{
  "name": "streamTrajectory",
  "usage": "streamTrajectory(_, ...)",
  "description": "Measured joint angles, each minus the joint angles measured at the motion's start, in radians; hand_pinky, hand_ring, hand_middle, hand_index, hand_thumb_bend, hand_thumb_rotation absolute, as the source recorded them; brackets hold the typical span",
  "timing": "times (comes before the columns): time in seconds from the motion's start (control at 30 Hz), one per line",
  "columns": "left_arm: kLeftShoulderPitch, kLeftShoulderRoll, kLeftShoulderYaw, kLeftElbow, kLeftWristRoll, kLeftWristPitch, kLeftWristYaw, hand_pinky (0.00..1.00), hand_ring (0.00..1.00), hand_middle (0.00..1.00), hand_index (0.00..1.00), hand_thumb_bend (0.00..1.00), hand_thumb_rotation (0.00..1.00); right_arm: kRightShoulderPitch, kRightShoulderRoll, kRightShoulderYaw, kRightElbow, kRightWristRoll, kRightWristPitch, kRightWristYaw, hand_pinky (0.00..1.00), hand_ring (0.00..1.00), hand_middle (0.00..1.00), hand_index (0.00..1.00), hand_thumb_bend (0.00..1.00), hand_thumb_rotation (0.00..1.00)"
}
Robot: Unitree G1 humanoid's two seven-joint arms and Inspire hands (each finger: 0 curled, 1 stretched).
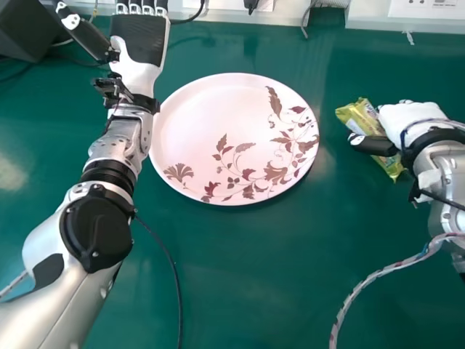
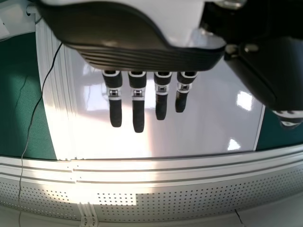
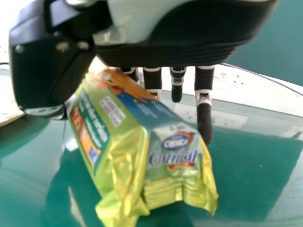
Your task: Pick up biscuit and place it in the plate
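Right hand (image 1: 408, 120): fingers straight with small gaps, thumb out on the opposite side. Biscuit (image 1: 356, 116) sits between thumb and fingers, below the palm. Can't tell whether thumb or fingers press on it, or whether it rests on the table or hangs just above.

In the head view, biscuit sticks out on the left side of the right hand, slanted, one end beyond the thumb, the other on the near side of it; the thumb crosses over its middle. Wrapper is yellow-green, with blue and orange on it, crimped at the end seen in the right wrist view.

Plate (image 1: 211, 123) is left of the right hand, apart from both hand and biscuit. Round, pale pink, brown leaf pattern. Biscuit is outside it.

Left hand (image 1: 138, 43): fingers straight, slightly apart, pointing away from the robot, thumb out to the left. Nothing in its grasp. Plate is to its right and nearer the robot, its left rim close beside that wrist.

Green table (image 1: 240, 276) under the plate. Dark box (image 1: 27, 29) left of the left hand. Black cable (image 1: 171, 262) nearer the robot than the left hand; striped cable (image 1: 370, 280) on the near side of the right hand.
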Motion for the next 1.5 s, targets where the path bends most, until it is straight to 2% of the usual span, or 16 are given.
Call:
streamTrajectory(0.13, 0.000, 0.000, 0.000, 0.000, 0.000, -0.003, -0.001, 0.80, 0.81, 0.94, 0.97, 1.00, 0.64, 0.000, 0.000, 0.000, -0.003, 0.000, 0.006, 0.006, 0.33, 0.43, 0.53, 0.50, 0.47, 0.00)
streamTrajectory(0.3, 0.000, 0.000, -0.001, 0.000, 0.000, -0.035, -0.002, 0.80, 0.82, 0.93, 0.97, 1.00, 0.66, 0.000, -0.002, -0.002, -0.007, 0.000, 0.009, 0.016, 0.33, 0.44, 0.54, 0.49, 0.47, 0.00)
streamTrajectory(0.37, 0.000, 0.000, -0.001, 0.000, 0.000, -0.034, -0.002, 0.80, 0.83, 0.94, 0.97, 1.00, 0.67, 0.000, -0.003, -0.006, -0.011, 0.002, 0.009, 0.027, 0.31, 0.42, 0.50, 0.55, 0.46, 0.00)
streamTrajectory(0.43, 0.000, 0.000, -0.001, 0.000, 0.000, -0.034, -0.002, 0.81, 0.83, 0.94, 0.97, 1.00, 0.67, 0.001, -0.004, -0.012, -0.015, 0.004, 0.012, 0.038, 0.30, 0.41, 0.49, 0.56, 0.46, 0.00)
streamTrajectory(0.97, 0.000, 0.000, -0.001, 0.000, 0.003, -0.037, -0.008, 0.81, 0.82, 0.94, 0.96, 1.00, 0.66, 0.030, -0.019, -0.035, -0.079, 0.004, 0.040, 0.081, 0.29, 0.40, 0.49, 0.56, 0.46, 0.00)
streamTrajectory(1.5, 0.000, 0.000, -0.002, 0.000, 0.009, -0.053, -0.010, 0.82, 0.82, 0.94, 0.96, 1.00, 0.68, 0.048, -0.024, -0.048, -0.154, -0.021, 0.058, 0.144, 0.30, 0.40, 0.48, 0.56, 0.46, 0.00)
